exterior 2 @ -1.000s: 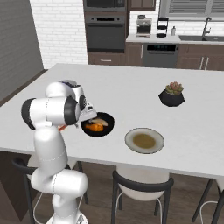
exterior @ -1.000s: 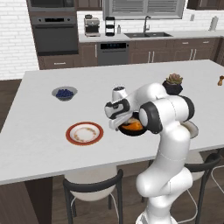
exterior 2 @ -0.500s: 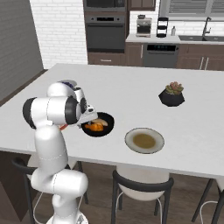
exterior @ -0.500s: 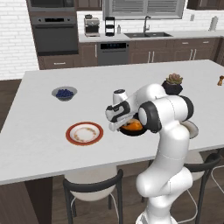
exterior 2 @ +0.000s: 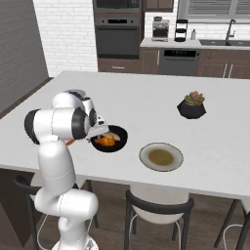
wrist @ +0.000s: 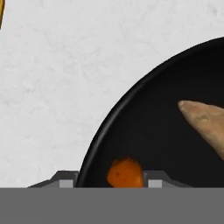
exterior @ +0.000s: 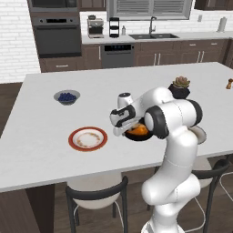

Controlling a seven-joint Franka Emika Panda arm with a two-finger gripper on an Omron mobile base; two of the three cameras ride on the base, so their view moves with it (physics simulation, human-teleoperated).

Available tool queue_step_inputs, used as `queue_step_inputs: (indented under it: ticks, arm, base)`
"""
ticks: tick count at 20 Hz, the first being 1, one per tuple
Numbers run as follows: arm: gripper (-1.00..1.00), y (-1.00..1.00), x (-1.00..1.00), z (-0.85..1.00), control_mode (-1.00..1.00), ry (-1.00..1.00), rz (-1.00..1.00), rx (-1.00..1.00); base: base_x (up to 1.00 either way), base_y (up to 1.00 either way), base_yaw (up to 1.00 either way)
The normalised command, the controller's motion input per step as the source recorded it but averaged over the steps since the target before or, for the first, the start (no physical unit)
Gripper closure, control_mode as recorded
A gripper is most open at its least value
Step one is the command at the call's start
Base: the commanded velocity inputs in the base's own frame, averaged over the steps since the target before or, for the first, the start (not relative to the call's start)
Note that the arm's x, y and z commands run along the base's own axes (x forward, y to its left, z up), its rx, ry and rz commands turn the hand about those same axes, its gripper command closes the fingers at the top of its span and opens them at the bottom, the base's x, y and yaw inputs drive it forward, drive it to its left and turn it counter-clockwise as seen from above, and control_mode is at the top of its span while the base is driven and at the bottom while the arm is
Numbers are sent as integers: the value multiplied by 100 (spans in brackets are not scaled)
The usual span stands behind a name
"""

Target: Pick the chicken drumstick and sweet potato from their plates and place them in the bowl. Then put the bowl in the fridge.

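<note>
We see the chicken drumstick (wrist: 125, 173) and sweet potato (wrist: 205, 124) both in the bowl (exterior 2: 120, 142) near the counter's front edge, gripper (wrist: 107, 180) fingers apparently astride the bowl rim, grip unclear; fridge step remains.

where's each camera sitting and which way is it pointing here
Left base view: behind the arm on its left, looking forward and down over the island; arm rises lower right, gripper at the bowl.
Right base view: behind on its right, arm lower left.
Hand view: looks down along the fingertips onto the bowl's rim, sweet potato inside.
Both base views share the bowl, succulent pot and grey plate.
</note>
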Motion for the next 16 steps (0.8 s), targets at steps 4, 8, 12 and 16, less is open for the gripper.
queue_step_inputs:
  ticks: [4,8,12,16]
  arm:
    - [100,24,-16,6,-100,-1,5,0]
    - [100,23,-5,9,-100,0,9,0]
    - [100,8,-4,0,-100,0,11,0]
    - [100,1,-3,0,-100,0,15,0]
  base:
    - [0,0,0]
    - [0,0,0]
    - [0,0,0]
    - [0,0,0]
